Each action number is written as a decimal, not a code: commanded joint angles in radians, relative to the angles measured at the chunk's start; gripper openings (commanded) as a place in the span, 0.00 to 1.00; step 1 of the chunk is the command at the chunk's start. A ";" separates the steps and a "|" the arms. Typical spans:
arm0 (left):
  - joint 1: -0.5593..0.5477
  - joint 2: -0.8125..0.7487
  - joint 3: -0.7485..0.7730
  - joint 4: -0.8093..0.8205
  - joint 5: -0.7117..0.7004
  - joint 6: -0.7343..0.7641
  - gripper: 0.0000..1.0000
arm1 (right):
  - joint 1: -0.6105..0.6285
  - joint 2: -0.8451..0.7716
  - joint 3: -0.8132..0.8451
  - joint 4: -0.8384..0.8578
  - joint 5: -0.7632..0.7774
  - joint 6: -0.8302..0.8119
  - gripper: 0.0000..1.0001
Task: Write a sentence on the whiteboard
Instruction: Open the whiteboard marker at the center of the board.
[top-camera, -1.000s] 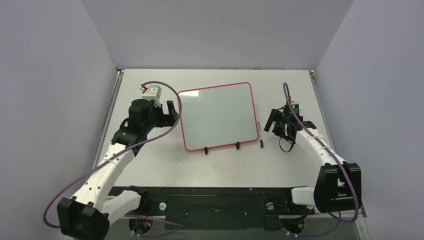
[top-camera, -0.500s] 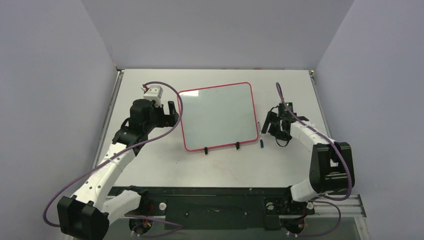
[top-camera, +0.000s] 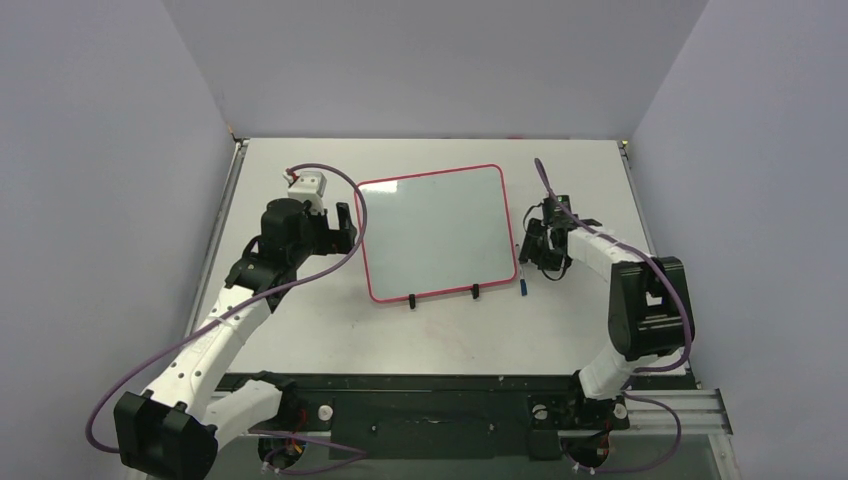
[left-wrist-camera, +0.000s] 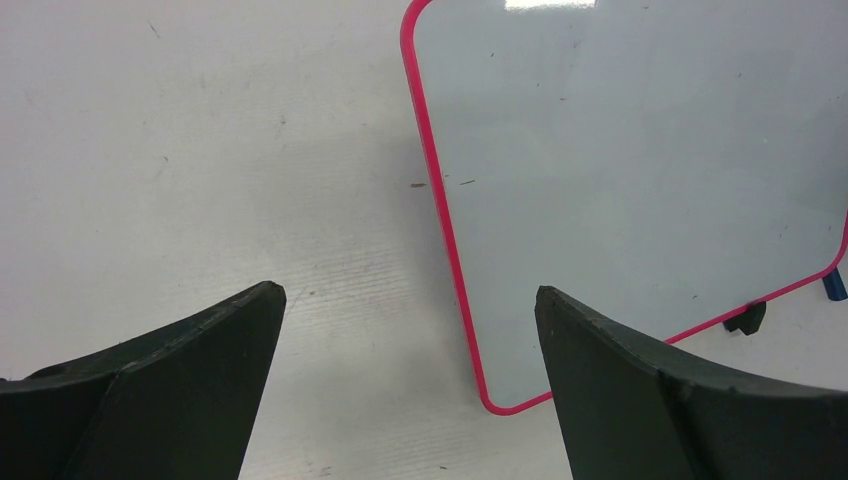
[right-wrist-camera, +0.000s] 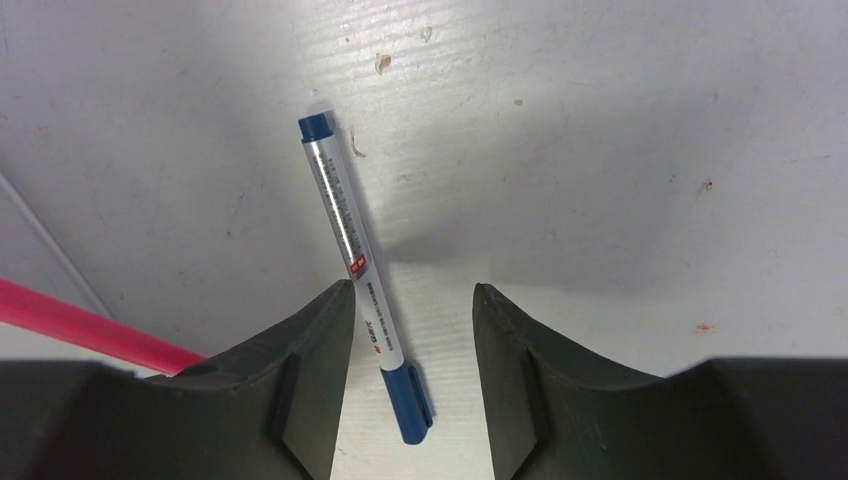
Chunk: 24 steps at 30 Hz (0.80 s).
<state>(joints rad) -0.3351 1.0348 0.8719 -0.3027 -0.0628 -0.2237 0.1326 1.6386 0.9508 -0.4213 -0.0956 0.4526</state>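
Note:
The whiteboard (top-camera: 436, 232) lies flat mid-table, glossy white and blank inside a thin red-pink frame, with two black feet on its near edge. A blue-capped marker (top-camera: 521, 270) lies on the table just off its right edge. My right gripper (top-camera: 530, 254) is down over the marker (right-wrist-camera: 350, 230), jaws partly closed and straddling its capped end. The left finger (right-wrist-camera: 310, 350) is at the barrel and a gap remains on the other side. My left gripper (top-camera: 347, 228) hovers wide open at the board's left edge (left-wrist-camera: 440, 230), holding nothing (left-wrist-camera: 410, 295).
Grey walls enclose the white table (top-camera: 300, 320) on three sides. Purple cables loop from both arms. The board's red frame corner (right-wrist-camera: 80, 320) shows just left of my right fingers. A black rail (top-camera: 420, 395) with the arm bases runs along the near edge.
The right arm moved left toward the board and came down over the marker, its jaws narrowing from wide open. The left arm and the board have not moved.

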 joint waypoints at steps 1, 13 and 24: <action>-0.007 -0.003 0.022 0.043 -0.017 0.015 0.96 | 0.012 0.026 0.058 0.009 0.023 -0.016 0.41; -0.008 -0.006 0.022 0.042 -0.026 0.021 0.96 | 0.057 0.112 0.098 -0.013 0.056 -0.027 0.38; -0.009 -0.009 0.021 0.042 -0.026 0.025 0.95 | 0.058 0.131 0.100 -0.067 0.201 -0.026 0.00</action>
<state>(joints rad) -0.3389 1.0348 0.8719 -0.3027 -0.0757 -0.2165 0.1864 1.7489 1.0378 -0.4484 0.0269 0.4290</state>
